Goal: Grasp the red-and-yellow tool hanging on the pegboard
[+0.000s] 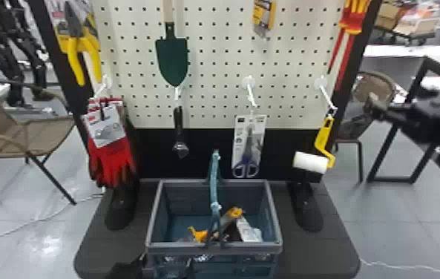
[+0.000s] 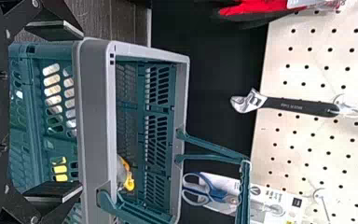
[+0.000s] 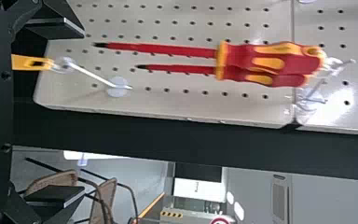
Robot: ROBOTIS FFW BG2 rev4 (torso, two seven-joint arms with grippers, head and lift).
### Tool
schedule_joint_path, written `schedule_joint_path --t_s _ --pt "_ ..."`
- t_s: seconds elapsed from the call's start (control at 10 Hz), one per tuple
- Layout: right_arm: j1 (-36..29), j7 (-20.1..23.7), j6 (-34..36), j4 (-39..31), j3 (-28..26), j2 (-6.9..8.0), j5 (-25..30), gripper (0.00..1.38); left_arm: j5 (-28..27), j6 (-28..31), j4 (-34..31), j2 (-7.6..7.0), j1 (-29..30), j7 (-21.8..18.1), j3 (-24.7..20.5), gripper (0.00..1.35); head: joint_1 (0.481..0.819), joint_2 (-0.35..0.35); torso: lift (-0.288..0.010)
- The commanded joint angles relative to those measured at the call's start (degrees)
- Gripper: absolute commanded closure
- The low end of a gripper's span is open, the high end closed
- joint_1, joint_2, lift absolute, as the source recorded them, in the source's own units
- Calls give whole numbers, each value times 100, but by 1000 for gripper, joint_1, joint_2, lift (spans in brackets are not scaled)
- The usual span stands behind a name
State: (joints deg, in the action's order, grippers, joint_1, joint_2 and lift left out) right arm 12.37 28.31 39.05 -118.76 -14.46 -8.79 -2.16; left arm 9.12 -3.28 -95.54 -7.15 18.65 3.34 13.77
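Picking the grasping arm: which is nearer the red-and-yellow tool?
Right. The right arm is off the pegboard's right edge, below the red-and-yellow tool; the left arm is low by the basket.

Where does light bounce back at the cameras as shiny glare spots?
Head view: the grey floor shows a glare patch on the robot's left. Left wrist view: the wrench gleams at its head. Right wrist view: the red-and-yellow tool looks evenly lit, no strong glare.

Two red-and-yellow screwdrivers (image 3: pixel 265 52), one trowel (image 1: pixel 171 55), one wrench (image 2: pixel 284 104), one basket (image 1: pixel 256 248)
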Motion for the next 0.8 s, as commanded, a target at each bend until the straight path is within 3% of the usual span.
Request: schedule_joint_path --t_s 0.0,0.4,0.7 --pt "574 122 253 142 30 -114 75 119 -15 100 0 -32 -72 0 65 162 549 0 -100" --pt "1751 175 648 476 778 -351 -267 119 -33 214 0 -85 -160 -9 126 162 549 0 -100" --pt "2235 175 692 608 1208 -431 -267 134 -7 284 0 -199 -239 -9 197 163 549 0 -100"
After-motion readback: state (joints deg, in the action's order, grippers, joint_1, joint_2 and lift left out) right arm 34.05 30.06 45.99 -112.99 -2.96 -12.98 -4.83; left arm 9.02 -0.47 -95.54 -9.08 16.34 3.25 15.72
